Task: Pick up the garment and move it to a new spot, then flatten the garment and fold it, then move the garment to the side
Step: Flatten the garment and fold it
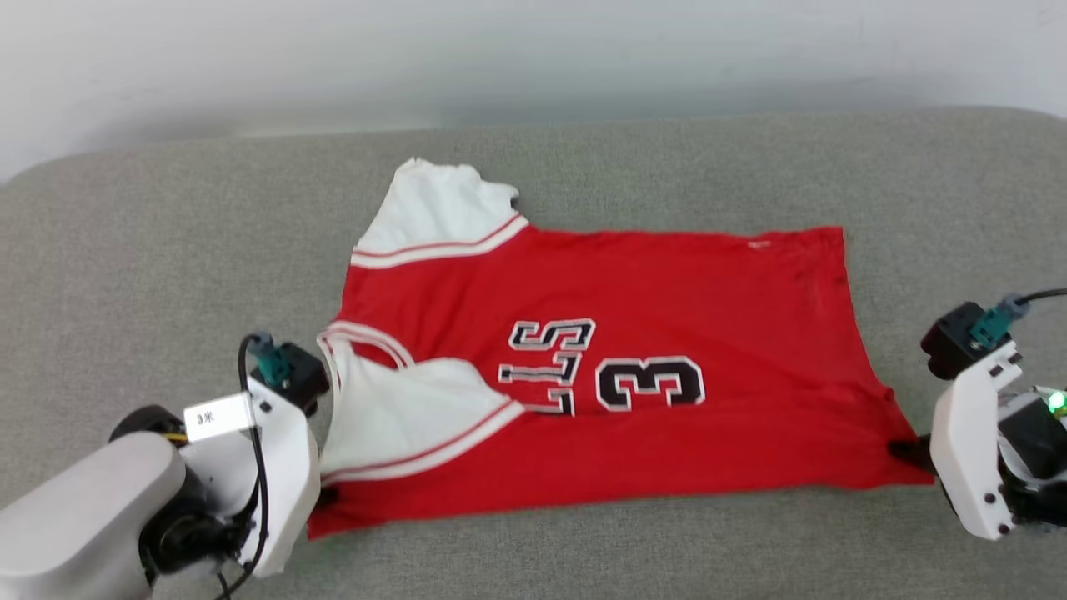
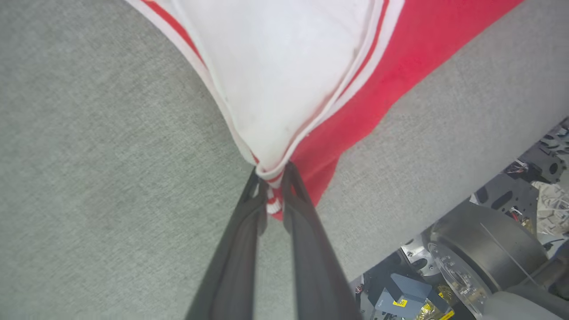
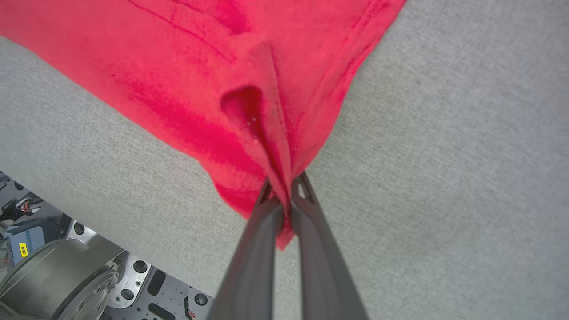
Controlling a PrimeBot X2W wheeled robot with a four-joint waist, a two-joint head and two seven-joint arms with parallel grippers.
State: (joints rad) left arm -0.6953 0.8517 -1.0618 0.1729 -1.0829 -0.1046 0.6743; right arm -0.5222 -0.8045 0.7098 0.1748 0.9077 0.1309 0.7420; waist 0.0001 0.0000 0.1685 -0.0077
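Desk (image 1: 167, 250) under garment (image 1: 667, 283), grey weave, white wall (image 1: 500, 50)

A grey, woven-fabric desk (image 1: 167, 208) is stretching out under and ahead of the left tool (image 2: 273, 171) and the right tool (image 3: 284, 182). Far ahead of both tools, a plain white wall (image 1: 533, 50) is rising behind it. Past the desk's near edge, a small blue-grey box with a yellow sticker (image 2: 402, 295) is sitting to the lower right of the left tool. A similar yellow-stickered box (image 3: 22, 242) is showing to the lower left of the right tool.
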